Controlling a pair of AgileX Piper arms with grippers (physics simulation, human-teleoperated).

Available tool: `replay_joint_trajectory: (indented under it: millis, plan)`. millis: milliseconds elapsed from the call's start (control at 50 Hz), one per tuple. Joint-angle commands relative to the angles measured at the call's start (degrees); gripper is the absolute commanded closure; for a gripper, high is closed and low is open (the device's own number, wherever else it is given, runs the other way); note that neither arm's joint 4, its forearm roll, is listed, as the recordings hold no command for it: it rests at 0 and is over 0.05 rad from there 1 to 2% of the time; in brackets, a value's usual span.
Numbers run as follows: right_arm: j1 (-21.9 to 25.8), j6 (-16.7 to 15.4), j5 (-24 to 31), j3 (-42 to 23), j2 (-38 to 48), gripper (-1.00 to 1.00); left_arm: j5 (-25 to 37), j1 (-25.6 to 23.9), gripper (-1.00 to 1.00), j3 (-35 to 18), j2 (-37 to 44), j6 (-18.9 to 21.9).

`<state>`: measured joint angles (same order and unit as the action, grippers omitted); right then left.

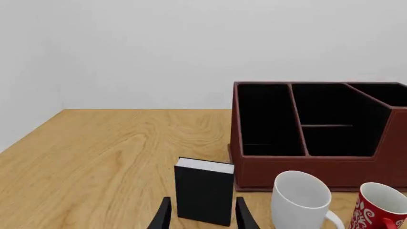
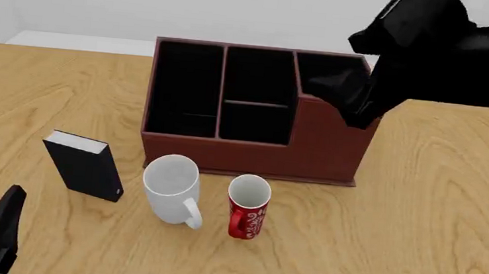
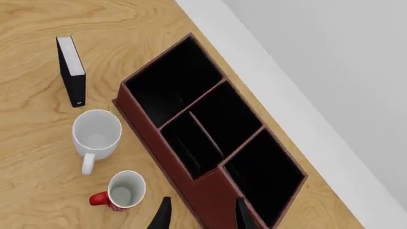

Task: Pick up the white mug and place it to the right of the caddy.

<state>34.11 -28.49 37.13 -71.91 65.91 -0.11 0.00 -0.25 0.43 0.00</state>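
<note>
Right gripper (image 3: 200, 214) open, empty, raised over caddy (image 2: 256, 111), probably staging. Mug (image 2: 172, 187) untouched at caddy's 6 o'clock. Left gripper (image 1: 202, 217) open, parked.

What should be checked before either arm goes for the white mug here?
1. White mug upright, untouched: ok.
2. Left gripper open, empty: ok.
3. Right gripper open, empty: ok.
4. Room around the mug: not ok, red mug close on its right, black box on its left.
5. Table right of the caddy free: ok.
6. Right arm over that spot: not ok, hangs above the caddy.
</note>
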Motion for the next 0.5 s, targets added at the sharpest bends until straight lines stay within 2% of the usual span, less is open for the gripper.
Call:
replay_joint_trajectory:
  millis: [20, 100, 180, 200, 220, 400, 440, 500]
  plan:
    - [4.4, 4.2, 7.4, -8.1, 8.6, -1.00, 0.0, 0.0, -1.00, 0.0, 0.0, 0.0]
    - [5.3, 5.7, 9.1, -10.4, 10.1, -1.00, 0.0, 0.0, -1.00, 0.0, 0.0, 0.0]
    - [9.2, 11.6, 11.1, -14.3, 12.7, -1.00, 0.0, 0.0, -1.00, 0.0, 0.0, 0.0]
    - [8.7, 10.8, 11.1, -14.1, 12.8, -1.00, 0.0, 0.0, -1.00, 0.0, 0.0, 0.0]
    - [10.2, 12.7, 11.5, -15.2, 13.6, -1.00, 0.0, 0.0, -1.00, 0.0, 0.0, 0.0]
    - [12.7, 15.4, 12.8, -16.6, 17.0, -1.00, 0.0, 0.0, -1.00, 0.0, 0.0, 0.0]
    - [12.3, 14.5, 13.0, -15.8, 17.8, -1.00, 0.0, 0.0, -1.00, 0.0, 0.0, 0.0]
    - [13.4, 15.9, 13.2, -16.1, 19.1, -1.00, 0.0, 0.0, -1.00, 0.0, 0.0, 0.0]
